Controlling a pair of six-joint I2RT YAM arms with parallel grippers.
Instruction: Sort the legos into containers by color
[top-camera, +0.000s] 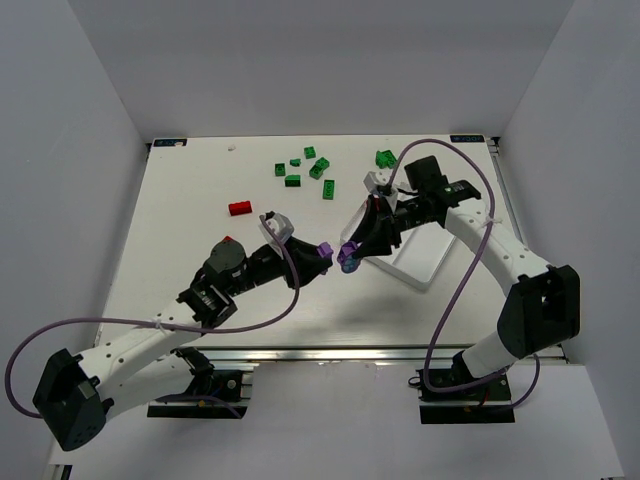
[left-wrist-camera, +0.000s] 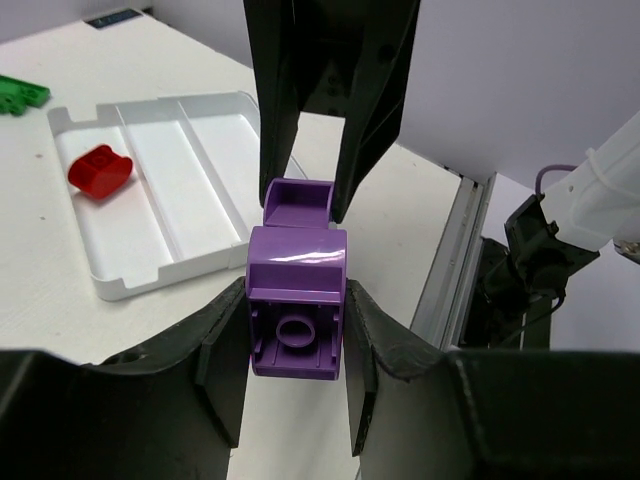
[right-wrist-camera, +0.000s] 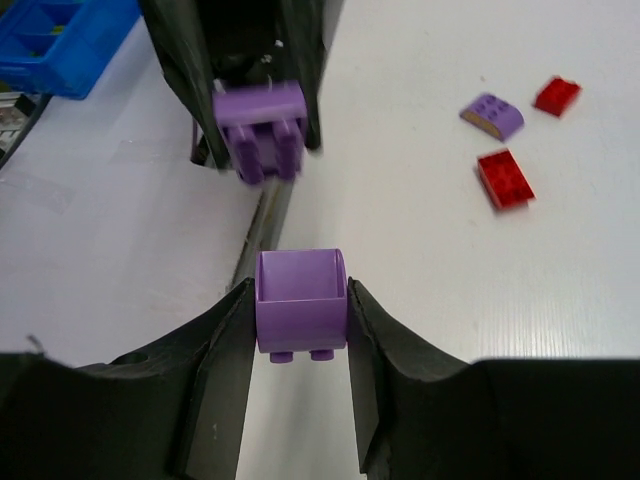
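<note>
Both grippers meet in mid-air over the table's near middle, each with a purple lego. My left gripper (left-wrist-camera: 297, 335) (top-camera: 323, 256) is shut on one purple lego (left-wrist-camera: 297, 320), its hollow underside facing the camera. My right gripper (right-wrist-camera: 300, 320) (top-camera: 357, 244) is shut on a second purple lego (right-wrist-camera: 300, 300), studs down. The two bricks face each other with a small gap in the right wrist view. The white tray (left-wrist-camera: 190, 170) (top-camera: 422, 258) lies under the right arm, with a red lego (left-wrist-camera: 100, 170) in one outer compartment.
Several green legos (top-camera: 310, 166) lie scattered at the far middle of the table, one more (top-camera: 385, 157) near the right arm. A red lego (top-camera: 240, 208) lies left of centre. A loose purple lego (right-wrist-camera: 492, 113) and two red ones (right-wrist-camera: 505, 178) rest on the table.
</note>
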